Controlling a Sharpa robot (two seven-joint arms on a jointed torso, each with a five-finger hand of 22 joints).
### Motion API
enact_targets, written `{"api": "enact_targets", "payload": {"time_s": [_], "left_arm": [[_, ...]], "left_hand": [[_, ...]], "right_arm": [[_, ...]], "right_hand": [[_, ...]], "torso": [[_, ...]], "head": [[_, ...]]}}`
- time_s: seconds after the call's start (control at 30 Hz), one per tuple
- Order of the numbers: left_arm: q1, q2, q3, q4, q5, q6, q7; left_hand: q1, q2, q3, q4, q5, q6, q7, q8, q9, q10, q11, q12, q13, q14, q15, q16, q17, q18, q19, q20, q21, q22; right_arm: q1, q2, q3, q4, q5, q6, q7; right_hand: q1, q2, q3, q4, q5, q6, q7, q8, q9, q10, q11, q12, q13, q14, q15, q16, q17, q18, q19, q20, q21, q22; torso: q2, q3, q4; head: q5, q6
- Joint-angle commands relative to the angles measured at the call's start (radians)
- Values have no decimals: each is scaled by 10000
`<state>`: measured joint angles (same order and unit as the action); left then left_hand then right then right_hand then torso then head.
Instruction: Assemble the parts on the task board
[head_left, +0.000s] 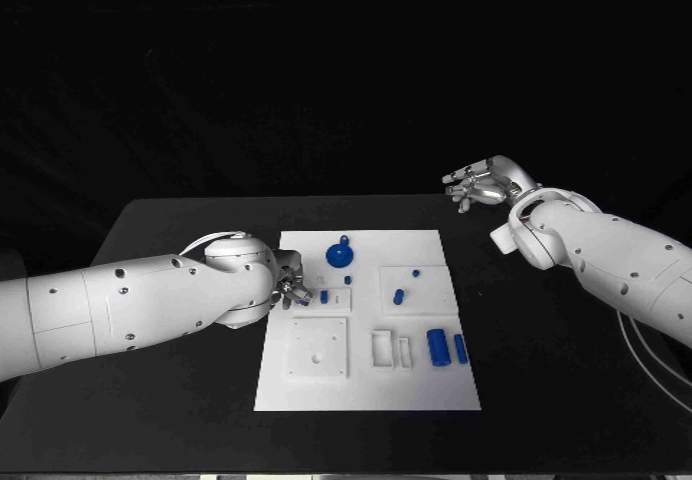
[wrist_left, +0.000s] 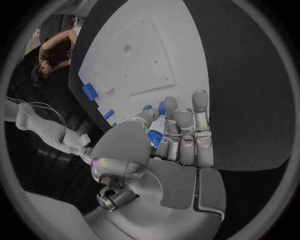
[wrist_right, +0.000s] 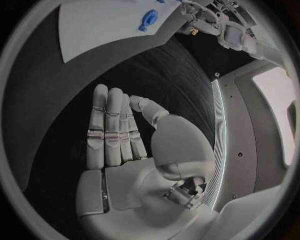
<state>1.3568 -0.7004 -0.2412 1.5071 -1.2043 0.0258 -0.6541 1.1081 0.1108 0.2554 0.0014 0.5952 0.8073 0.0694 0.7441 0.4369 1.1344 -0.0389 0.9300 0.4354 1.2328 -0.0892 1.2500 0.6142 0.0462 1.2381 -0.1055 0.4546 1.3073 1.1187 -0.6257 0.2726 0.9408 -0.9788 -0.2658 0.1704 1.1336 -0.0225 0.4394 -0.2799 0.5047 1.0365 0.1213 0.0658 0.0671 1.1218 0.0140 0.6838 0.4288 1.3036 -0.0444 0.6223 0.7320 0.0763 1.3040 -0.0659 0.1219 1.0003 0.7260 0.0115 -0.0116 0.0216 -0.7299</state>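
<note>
Parts sit scattered across the white task board (head_left: 368, 320) at the centre of the black tabletop (head_left: 188, 230), seen from the head camera. A round blue part (head_left: 338, 256) lies near the board's far edge, two blue cylinders (head_left: 449, 348) lie side by side toward its near right corner, and a small blue peg (head_left: 398, 295) rests between them on a raised square. The left robot hand (head_left: 293, 291) hovers at the board's left edge, its fingers curled beside a small blue piece (head_left: 326, 296); from this angle it is unclear whether it touches the piece. The right robot hand (head_left: 480, 184) hangs well off the board's far right corner, above the tabletop's far edge, fingers loosely bent and holding nothing.

At the left wrist camera, the left robot hand (wrist_left: 172, 137) has its fingers drawn together, with a blue part (wrist_left: 154, 138) tucked between thumb and fingers; whether it is truly pinched cannot be told. Beyond the fingertips spreads the task board (wrist_left: 140, 60), with more blue pieces (wrist_left: 89, 91) at its edge.

At the right wrist camera, the right robot hand (wrist_right: 122, 135) shows straight fingers lying side by side, thumb apart, palm empty, over the dark space past the tabletop's edge. The task board (wrist_right: 94, 25) lies well beyond it, the round blue part (wrist_right: 149, 18) resting on it.
</note>
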Motion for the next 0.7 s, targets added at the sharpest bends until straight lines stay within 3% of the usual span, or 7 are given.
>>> {"api": "enact_targets", "payload": {"time_s": [0.03,0.43,0.7], "left_arm": [[-18,35,3,-16,31,225,176],[-30,17,5,-33,-77,133,171],[-31,-180,10,158,-129,-26,141]], "left_hand": [[-25,123,1227,-1290,23,322,-345,43,14,-78,-10,5,17,41,5,-73,14,44,-57,-26,72,206],[-30,131,1224,-1291,20,311,-343,54,16,-80,-10,18,23,47,4,-80,18,46,-57,-27,80,206],[-45,110,1224,-1301,73,343,-357,66,10,-41,-23,14,14,80,-6,-69,30,52,-30,-34,95,203]], "right_arm": [[-6,1,8,31,-63,86,24],[-23,-2,8,41,-63,104,30],[-36,-13,8,35,-63,100,40]], "right_hand": [[60,-53,44,-1,35,44,36,-36,-6,-76,12,33,-15,-61,11,37,-9,5,-73,26,56,6],[60,-53,44,-1,35,44,36,-36,-6,-76,12,33,-15,-61,11,37,-9,5,-73,26,56,6],[61,-63,72,3,48,60,35,-34,-4,-78,13,42,-18,-61,11,39,-14,9,-88,28,75,51]], "torso": [[2,5,1],[4,2,0],[1,-9,8]], "head": [[-29,28],[-47,23],[-67,4]]}}
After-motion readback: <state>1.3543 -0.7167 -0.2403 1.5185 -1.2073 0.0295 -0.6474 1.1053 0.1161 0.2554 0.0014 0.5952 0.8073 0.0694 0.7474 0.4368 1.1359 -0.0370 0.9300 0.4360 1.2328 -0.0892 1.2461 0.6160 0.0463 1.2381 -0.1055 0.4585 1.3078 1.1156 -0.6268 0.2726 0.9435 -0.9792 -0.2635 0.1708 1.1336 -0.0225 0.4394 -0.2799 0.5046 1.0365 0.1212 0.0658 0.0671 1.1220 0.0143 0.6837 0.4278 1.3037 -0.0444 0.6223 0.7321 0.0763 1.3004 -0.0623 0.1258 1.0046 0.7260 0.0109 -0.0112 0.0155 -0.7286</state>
